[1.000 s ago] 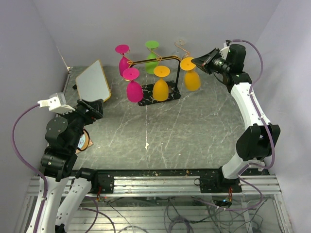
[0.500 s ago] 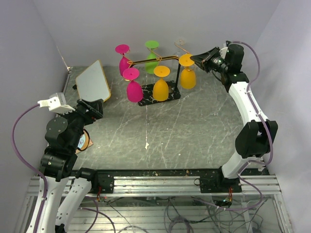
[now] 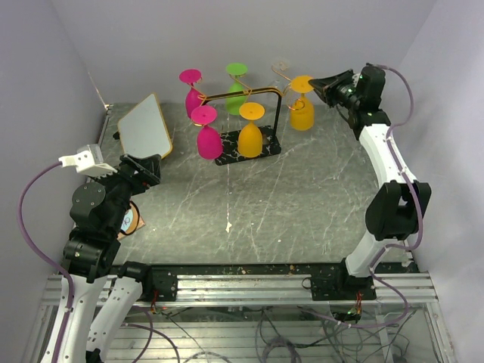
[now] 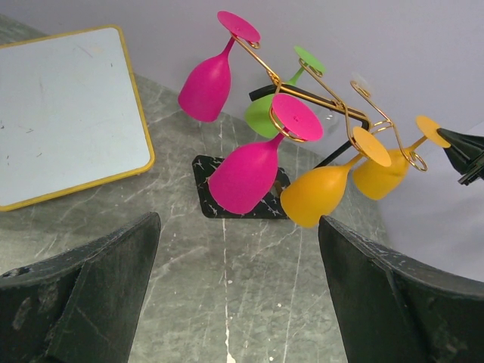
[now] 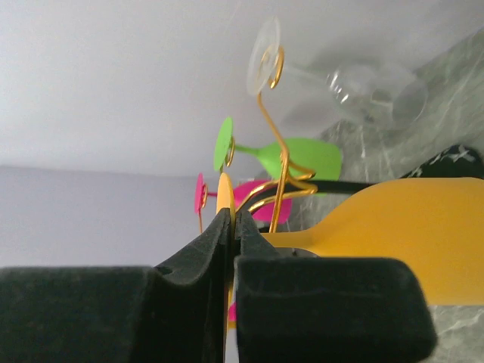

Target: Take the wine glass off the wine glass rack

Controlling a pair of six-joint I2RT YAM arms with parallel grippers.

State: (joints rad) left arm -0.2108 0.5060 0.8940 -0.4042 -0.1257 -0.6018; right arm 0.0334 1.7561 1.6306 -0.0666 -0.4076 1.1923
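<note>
The wine glass rack is gold wire on a black post, with a black marble base. My right gripper is shut on the flat foot of an orange wine glass. It holds the glass upside down just right of the rack's right-hand curl; I cannot tell whether stem and wire touch. Its bowl fills the lower right of the right wrist view. My left gripper is open and empty over the table, far from the rack at the near left.
Still hanging on the rack are two magenta glasses, a green one, a second orange one and a clear one. A white board with a yellow rim lies at the back left. Walls stand close behind and on both sides.
My right gripper has first pushed in, then drawn the orange glass right and slightly up, away from the rack's right end. The left arm has not moved.
</note>
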